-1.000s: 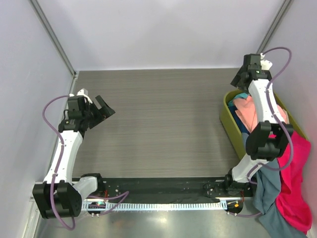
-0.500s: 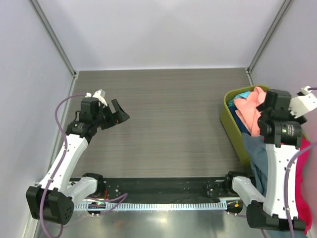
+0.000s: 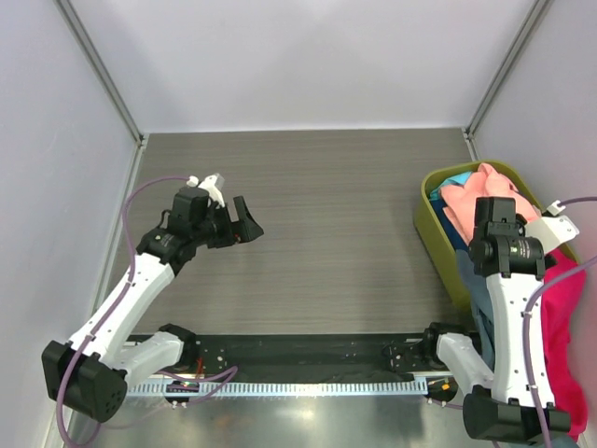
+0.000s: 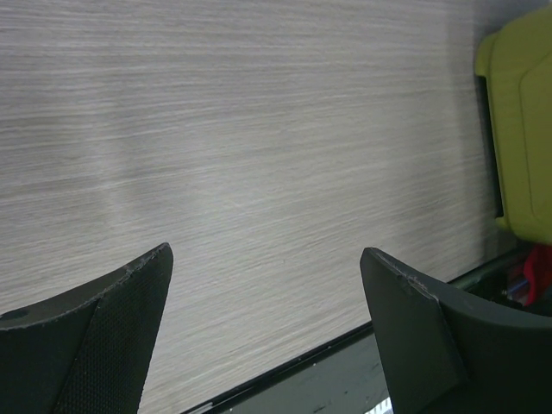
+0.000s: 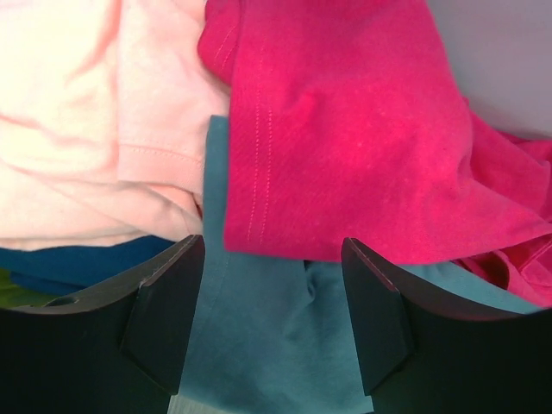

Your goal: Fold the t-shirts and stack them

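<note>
The bench (image 3: 326, 215) has a grey, streaked wood-grain top. An olive-green bin (image 3: 427, 224) stands on it at the right edge, filled with t-shirts (image 3: 462, 201). A pink-red shirt (image 3: 560, 322) and a grey-blue shirt (image 3: 474, 291) spill over the bin's near end, perhaps onto the bench itself. A black base strip (image 3: 308, 348) runs along the near edge.

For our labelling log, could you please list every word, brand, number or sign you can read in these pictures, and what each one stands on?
None: no text can be read in any view.
The olive-green plastic bin, the bright pink-red cloth t-shirt, the pale pink cloth t-shirt and the teal cloth t-shirt show no print.
Any marking on the black base plate is too small to tell.
</note>
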Robot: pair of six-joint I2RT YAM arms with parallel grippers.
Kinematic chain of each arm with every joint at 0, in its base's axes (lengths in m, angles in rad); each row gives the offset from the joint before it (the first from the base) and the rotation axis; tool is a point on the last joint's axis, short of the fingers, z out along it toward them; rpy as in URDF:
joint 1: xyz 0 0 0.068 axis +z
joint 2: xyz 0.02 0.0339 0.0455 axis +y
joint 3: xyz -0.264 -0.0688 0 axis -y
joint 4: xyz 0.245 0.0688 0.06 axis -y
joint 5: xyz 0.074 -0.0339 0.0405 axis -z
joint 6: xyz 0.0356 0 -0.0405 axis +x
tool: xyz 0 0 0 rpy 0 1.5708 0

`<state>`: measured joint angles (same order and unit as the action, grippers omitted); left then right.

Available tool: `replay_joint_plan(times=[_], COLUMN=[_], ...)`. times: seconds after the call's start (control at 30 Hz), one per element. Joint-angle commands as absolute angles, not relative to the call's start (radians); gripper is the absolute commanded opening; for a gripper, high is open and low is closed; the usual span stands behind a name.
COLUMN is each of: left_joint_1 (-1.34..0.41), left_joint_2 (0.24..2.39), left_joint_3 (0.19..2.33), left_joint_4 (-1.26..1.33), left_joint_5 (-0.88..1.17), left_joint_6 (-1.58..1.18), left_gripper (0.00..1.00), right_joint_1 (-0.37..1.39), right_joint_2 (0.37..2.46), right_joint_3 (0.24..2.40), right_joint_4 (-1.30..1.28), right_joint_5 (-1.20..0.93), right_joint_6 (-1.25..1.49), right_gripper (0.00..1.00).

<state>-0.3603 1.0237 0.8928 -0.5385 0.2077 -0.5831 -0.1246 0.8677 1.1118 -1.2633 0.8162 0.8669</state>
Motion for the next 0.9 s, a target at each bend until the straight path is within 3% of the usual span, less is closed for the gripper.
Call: replay_joint_plan(times=[0.0, 0.23, 0.37, 0.5, 0.53, 0.57, 0.7, 0.87], left_joint_1=[-0.385, -0.411, -0.414, -0.414, -0.414, -0.414, -0.414, -0.407], left_joint_2=[1.046, 1.062, 1.066, 1.058, 1.055, 1.054, 1.048, 1.045], left_joint_3=[0.891, 0.890, 0.891, 0.897, 0.897, 0.899, 0.900, 0.910], left_joint_4=[-0.545, -0.549, -0.551, -0.552, -0.554, -0.555, -0.560, -0.569], left_joint_5=[0.204, 0.201, 0.209, 0.203, 0.196, 0.193, 0.160, 0.135], left_joint_6=[-0.561, -0.561, -0.561, -0.558, -0.557, -0.554, -0.549, -0.542], left_gripper=[0.90, 0.89, 0.89, 0.89, 0.89, 0.90, 0.90, 0.90], right_joint_1=[-0.127, -0.137, -0.138, -0.141, -0.141, -0.141, -0.141, -0.141], right_joint_2=[0.856, 0.879, 0.917, 0.972, 0.976, 0.974, 0.953, 0.936], right_joint_3=[1.100, 1.095, 1.094, 1.072, 1.059, 1.051, 1.049, 1.260], right_joint_4=[-1.276, -1.279, -1.267, -1.200, -1.180, -1.161, -1.112, -1.081], right_joint_5=[0.920, 0.930, 0.908, 0.824, 0.806, 0.780, 0.767, 0.680], right_joint_6=[0.926, 0.937, 0.919, 0.836, 0.816, 0.804, 0.770, 0.698], right_gripper=[0.70, 0.68, 0.56, 0.32, 0.09, 0.02, 0.01, 0.01])
